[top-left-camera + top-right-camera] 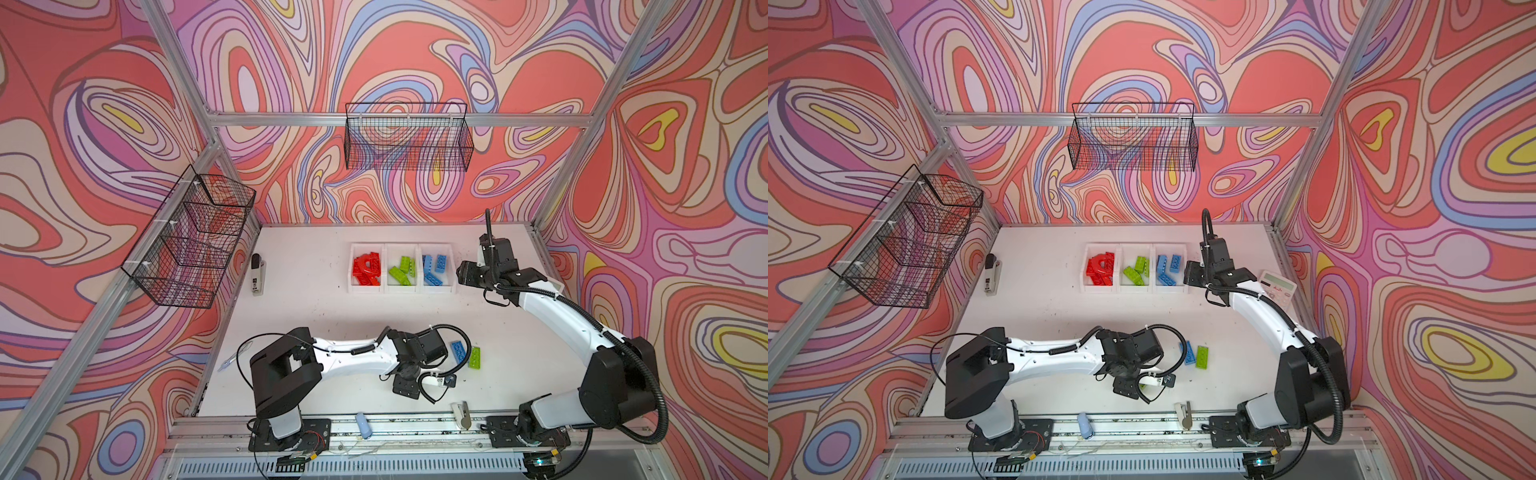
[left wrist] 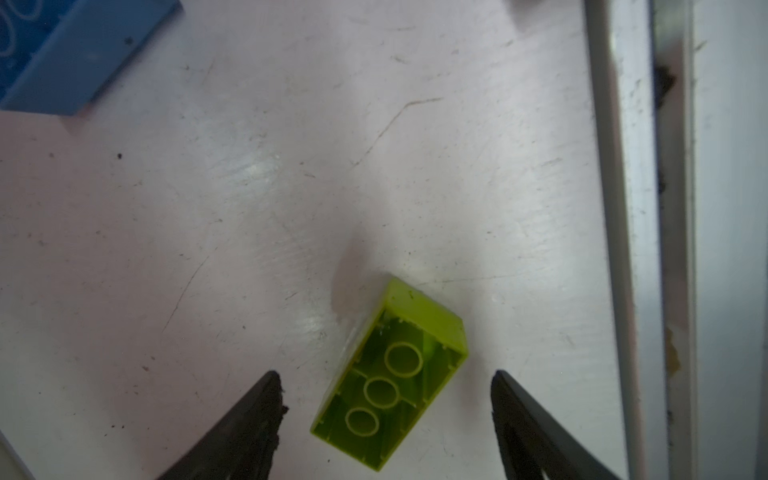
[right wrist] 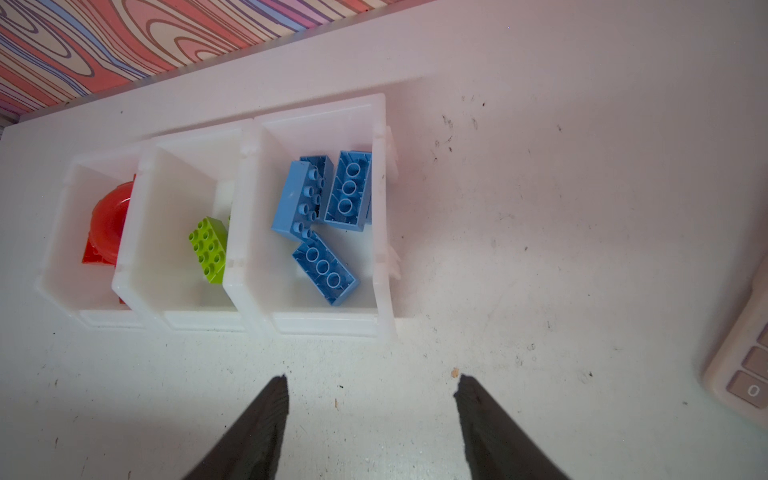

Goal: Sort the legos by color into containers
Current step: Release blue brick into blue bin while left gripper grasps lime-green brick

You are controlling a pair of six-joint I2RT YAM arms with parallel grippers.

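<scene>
Left gripper [image 2: 385, 376] spread wide, straddling an upturned lime green plastic brick [image 2: 392, 370] on the white table [image 2: 208, 208], not touching it. Just beyond lie a loose blue studded brick [image 1: 458, 350] and a second lime brick [image 1: 474, 357]. Right gripper [image 3: 372, 380] released, empty, hovering before three joined white plastic bins [image 3: 316, 322] holding colour-sorted legos [image 3: 322, 266].

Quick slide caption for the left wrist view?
Open left pincer poised around an upside-down green lego on the table, blue lego lying apart.
</scene>
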